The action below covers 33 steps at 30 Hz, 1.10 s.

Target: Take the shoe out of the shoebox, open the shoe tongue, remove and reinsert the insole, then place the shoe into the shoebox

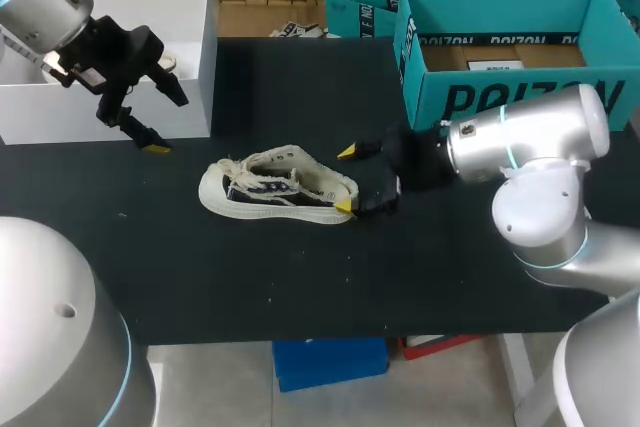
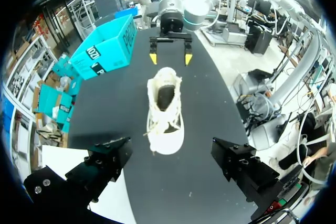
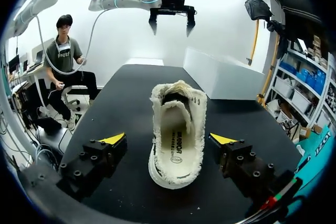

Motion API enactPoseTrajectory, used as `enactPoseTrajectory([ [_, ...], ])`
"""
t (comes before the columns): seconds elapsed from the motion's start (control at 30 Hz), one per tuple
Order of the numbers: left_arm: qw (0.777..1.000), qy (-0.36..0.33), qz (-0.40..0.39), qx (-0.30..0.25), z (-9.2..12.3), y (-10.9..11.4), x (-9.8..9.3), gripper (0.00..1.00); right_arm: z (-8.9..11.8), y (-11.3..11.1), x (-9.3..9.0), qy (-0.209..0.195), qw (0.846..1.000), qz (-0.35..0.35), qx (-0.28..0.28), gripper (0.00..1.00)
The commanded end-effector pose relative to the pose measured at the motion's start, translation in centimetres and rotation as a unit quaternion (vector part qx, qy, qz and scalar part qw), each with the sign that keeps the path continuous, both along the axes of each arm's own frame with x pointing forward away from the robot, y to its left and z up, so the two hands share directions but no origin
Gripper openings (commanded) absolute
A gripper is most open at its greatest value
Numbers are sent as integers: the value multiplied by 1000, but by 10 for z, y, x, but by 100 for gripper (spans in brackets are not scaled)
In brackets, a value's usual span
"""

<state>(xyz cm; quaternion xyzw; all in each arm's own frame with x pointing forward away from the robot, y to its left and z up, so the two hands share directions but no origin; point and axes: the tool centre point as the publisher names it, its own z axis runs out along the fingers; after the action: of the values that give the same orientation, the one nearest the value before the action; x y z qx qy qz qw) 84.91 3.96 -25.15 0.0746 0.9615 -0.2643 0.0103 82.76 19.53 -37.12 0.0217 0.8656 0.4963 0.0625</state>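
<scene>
Heel grasp looks like the step in hand. White canvas shoe (image 1: 275, 187) lies on the black table (image 1: 300, 277), outside the teal shoebox (image 1: 500, 97), with its insole (image 3: 176, 135) seated inside. The right gripper (image 1: 345, 179) is released, one yellow tip on either side of the heel, neither clearly touching. The left gripper (image 1: 165, 122) hangs spread by the white box (image 1: 120, 47), well apart from the shoe. The fingers should close squarely on the heel walls without crushing the collar.

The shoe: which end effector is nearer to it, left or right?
Right. The right end effector is open around the heel of the shoe; the left end effector hangs apart beyond its toe.
</scene>
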Motion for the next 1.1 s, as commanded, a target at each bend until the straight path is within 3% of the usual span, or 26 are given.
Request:
enactPoseTrajectory([
  [0.03,1000,-2,0,0,-1,0,0,100,-6,11,6,12,1000,7,-15,100],
  [0.7,1000,-2,0,0,-1,0,0,100,-36,17,2,33,999,-8,-20,100],
  [1.1,1000,-2,0,0,-1,0,0,100,-40,15,10,30,999,-9,-17,100],
])
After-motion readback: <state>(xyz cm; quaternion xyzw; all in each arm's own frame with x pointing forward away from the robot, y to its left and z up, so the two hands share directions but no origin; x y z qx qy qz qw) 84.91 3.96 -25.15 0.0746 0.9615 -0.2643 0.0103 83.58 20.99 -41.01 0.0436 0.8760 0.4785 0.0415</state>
